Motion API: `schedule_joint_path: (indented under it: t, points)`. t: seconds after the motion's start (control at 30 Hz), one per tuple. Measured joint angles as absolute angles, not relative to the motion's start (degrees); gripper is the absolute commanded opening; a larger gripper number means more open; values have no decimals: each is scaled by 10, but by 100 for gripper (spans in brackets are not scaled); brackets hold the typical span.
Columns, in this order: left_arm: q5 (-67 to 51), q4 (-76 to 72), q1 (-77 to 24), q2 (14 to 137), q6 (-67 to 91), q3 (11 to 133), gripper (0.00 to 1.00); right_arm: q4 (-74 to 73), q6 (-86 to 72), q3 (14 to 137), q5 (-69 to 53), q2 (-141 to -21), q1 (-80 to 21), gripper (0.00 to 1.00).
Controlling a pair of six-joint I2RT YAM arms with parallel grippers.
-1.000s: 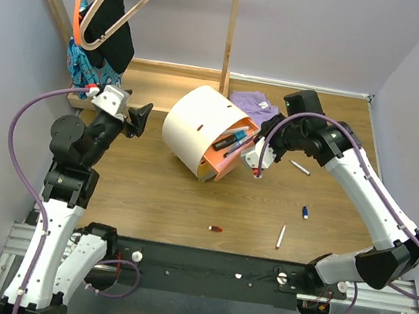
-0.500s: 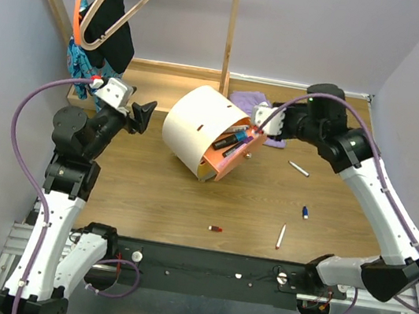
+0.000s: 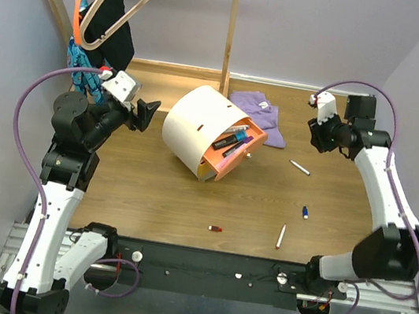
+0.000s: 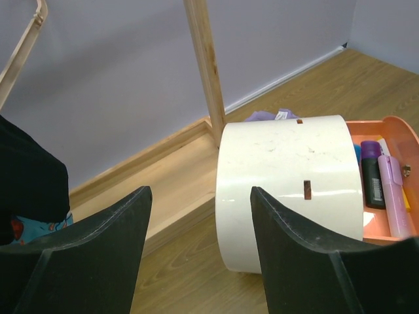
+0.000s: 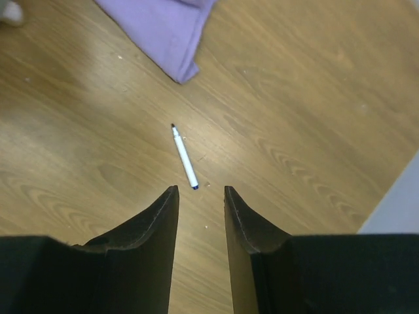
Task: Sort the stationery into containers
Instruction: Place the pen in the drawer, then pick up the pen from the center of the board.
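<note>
The cream drum container (image 3: 197, 127) lies at the table's middle, its orange drawer (image 3: 233, 159) pulled open and holding several markers. It also shows in the left wrist view (image 4: 288, 190), with the drawer (image 4: 393, 131) on its right. My left gripper (image 3: 146, 114) is open and empty, just left of the drum, and it also shows in the left wrist view (image 4: 201, 196). My right gripper (image 3: 314, 134) is raised at the back right, jaws slightly apart and empty. In the right wrist view (image 5: 201, 191) it hangs above a thin white pen (image 5: 184, 157), which lies on the table (image 3: 299, 168).
A purple cloth (image 3: 263, 111) lies behind the drawer. A small blue-tipped item (image 3: 306, 212), another white pen (image 3: 281, 236) and a small red item (image 3: 216, 228) lie on the near table. A wooden post (image 3: 231, 29) and hangers with clothes (image 3: 102, 28) stand at the back left.
My right gripper has drawn back from the drawer to the back right, above the white pen. My left gripper has shifted slightly up and right toward the drum.
</note>
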State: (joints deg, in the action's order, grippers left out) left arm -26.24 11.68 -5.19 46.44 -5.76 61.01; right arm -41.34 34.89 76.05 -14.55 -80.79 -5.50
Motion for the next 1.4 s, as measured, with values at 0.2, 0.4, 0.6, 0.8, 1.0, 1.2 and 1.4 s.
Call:
schedule_joint_path:
  t: [0.2,0.4,0.6,0.8,1.0,1.2,1.4]
  points:
    - [-276,142,-52,486,-74,630,71,-457,436,801,-233,-966,1,39]
    - [-288,187,-52,521,-97,663,71,-479,527,802,-256,-1053,-1,39]
    - [-288,206,-52,545,-112,690,71,-474,567,802,-256,-1082,-1,39]
    - [-287,208,-52,562,-118,698,71,-470,584,815,-256,-1117,-1,39]
    - [-287,208,-52,568,-122,698,71,-462,587,823,-256,-1142,-1,38]
    - [-287,208,-52,568,-122,698,71,-459,590,823,-253,-1151,-1,34]
    - [-287,208,-52,568,-122,698,71,-460,603,823,-247,-1156,-6,22]
